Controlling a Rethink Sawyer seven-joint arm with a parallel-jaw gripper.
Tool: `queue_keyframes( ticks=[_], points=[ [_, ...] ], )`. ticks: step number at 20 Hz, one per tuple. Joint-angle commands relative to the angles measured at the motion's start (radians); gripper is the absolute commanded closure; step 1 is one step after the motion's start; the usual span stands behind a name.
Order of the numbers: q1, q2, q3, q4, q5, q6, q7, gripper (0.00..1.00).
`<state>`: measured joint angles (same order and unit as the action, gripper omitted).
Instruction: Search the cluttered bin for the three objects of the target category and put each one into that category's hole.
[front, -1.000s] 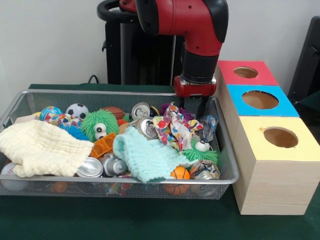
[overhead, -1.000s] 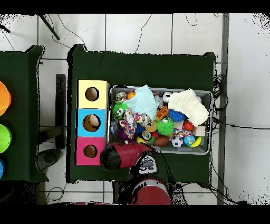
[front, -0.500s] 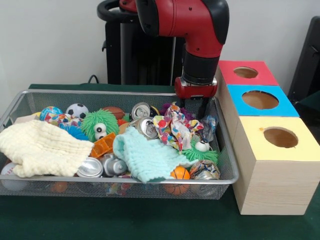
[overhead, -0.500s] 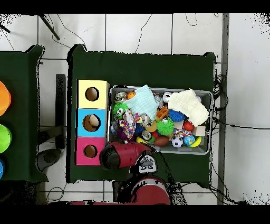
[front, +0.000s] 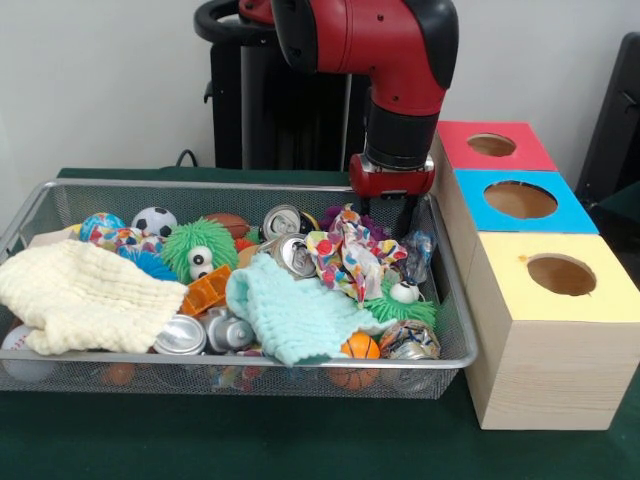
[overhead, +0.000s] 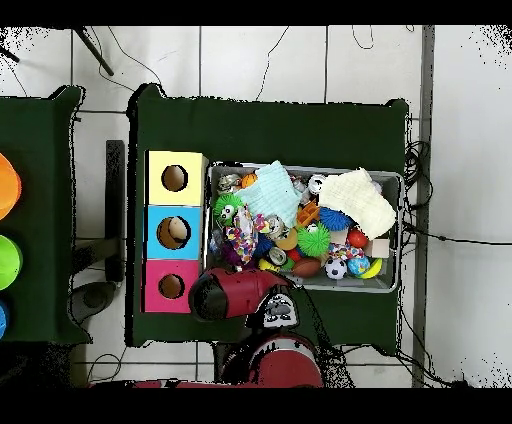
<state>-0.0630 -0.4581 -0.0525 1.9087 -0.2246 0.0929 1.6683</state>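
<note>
Red and black, the arm hangs its end effector over the far corner of the bin nearest the red box; it is open. Just beneath it lie a multicoloured patterned cloth and a crumpled wrapper. Further along the bin sit a mint cloth, crushed cans, a green fuzzy toy, a soccer ball and a cream cloth. Beside the bin on the green counter stand the blue box and yellow box.
</note>
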Motion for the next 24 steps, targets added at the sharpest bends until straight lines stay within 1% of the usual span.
queue_keyframes(
  ticks=[1, 5, 7, 10, 11, 12, 13, 16, 24],
  points=[
    [-0.007, 0.026, 0.054, 0.023, 0.039, 0.016, 0.177, 0.00],
    [-0.012, 0.001, 0.052, 0.040, 0.030, 0.010, 0.172, 0.00],
    [-0.007, -0.011, 0.038, 0.056, 0.035, 0.003, 0.186, 0.00],
    [0.003, -0.021, 0.017, 0.050, 0.047, -0.001, 0.198, 0.00],
    [0.002, -0.024, 0.017, 0.052, 0.050, 0.022, 0.191, 0.00],
    [-0.007, -0.026, 0.026, 0.048, 0.044, 0.015, 0.182, 0.00],
    [-0.011, -0.029, 0.028, 0.053, 0.043, 0.012, 0.178, 1.00],
    [-0.007, -0.024, 0.025, 0.049, 0.042, 0.038, 0.168, 1.00],
    [-0.001, -0.026, 0.020, 0.027, 0.050, 0.054, 0.162, 1.00]
  ],
)
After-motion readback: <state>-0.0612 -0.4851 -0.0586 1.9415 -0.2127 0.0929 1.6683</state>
